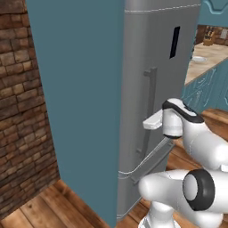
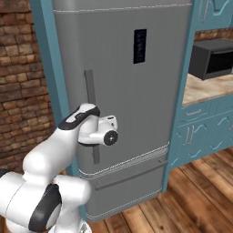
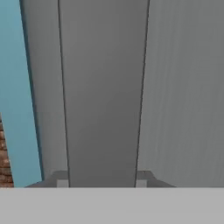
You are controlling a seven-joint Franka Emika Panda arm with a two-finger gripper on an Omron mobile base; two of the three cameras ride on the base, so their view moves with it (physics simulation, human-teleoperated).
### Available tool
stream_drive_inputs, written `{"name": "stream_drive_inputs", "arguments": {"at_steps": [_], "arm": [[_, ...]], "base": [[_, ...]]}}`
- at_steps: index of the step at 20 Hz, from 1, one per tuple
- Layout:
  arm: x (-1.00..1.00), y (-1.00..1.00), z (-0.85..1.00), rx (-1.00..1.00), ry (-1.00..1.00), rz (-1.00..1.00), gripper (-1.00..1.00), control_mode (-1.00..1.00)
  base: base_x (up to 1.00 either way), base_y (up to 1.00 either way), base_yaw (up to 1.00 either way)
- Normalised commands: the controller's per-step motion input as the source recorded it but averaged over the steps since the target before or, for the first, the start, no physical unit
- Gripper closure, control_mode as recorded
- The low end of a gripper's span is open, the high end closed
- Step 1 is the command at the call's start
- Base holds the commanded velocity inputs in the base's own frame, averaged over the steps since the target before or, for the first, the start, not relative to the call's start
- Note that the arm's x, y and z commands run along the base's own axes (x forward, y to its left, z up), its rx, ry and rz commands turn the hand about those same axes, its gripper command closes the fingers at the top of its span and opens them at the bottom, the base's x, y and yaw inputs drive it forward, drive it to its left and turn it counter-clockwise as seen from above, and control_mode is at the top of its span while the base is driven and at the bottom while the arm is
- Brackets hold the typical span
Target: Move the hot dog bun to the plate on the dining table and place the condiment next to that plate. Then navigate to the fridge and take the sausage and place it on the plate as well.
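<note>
At the far left stands a brick wall (image 2: 20,86), then a teal side panel (image 1: 75,98) that boxes in the fridge (image 2: 136,113), a tall grey steel unit with its doors shut and a dark display panel (image 2: 140,46) high on the upper door. A long vertical door handle (image 2: 90,93) runs down the left part of that door, with the lower drawer front (image 2: 127,182) below it. The white arm reaches up to the handle, and the gripper (image 3: 103,181) sits right at it: in the hand view the grey handle bar (image 3: 103,87) fills the middle and passes between the two finger tips (image 3: 59,179), one on each side, so the gripper is clenched around the door handle. To the right of the fridge come teal cabinets (image 2: 205,127), a pale bench (image 2: 205,88) and a dark microwave (image 2: 214,57) on it. The floor is wood planks (image 2: 191,200).
</note>
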Motion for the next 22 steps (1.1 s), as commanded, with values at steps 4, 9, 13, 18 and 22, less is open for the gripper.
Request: {"name": "stream_drive_inputs", "arguments": {"at_steps": [4,9,13,18,22], "arm": [[-0.44,-0.95,0.18,0.03,0.0,-0.11,1.0,-1.0],[-0.44,-0.85,0.48,0.0,0.03,-0.17,1.0,-1.0],[-0.35,-0.77,0.58,0.0,0.08,-0.18,1.0,-1.0],[-0.24,-0.79,0.62,0.0,0.06,-0.12,1.0,-1.0],[-0.18,-0.76,0.72,0.0,0.08,-0.09,1.0,-1.0]], "base": [[0.0,0.0,0.0],[0.0,0.0,0.0],[0.0,0.0,0.0],[0.0,0.0,0.0],[0.0,0.0,0.0]]}}
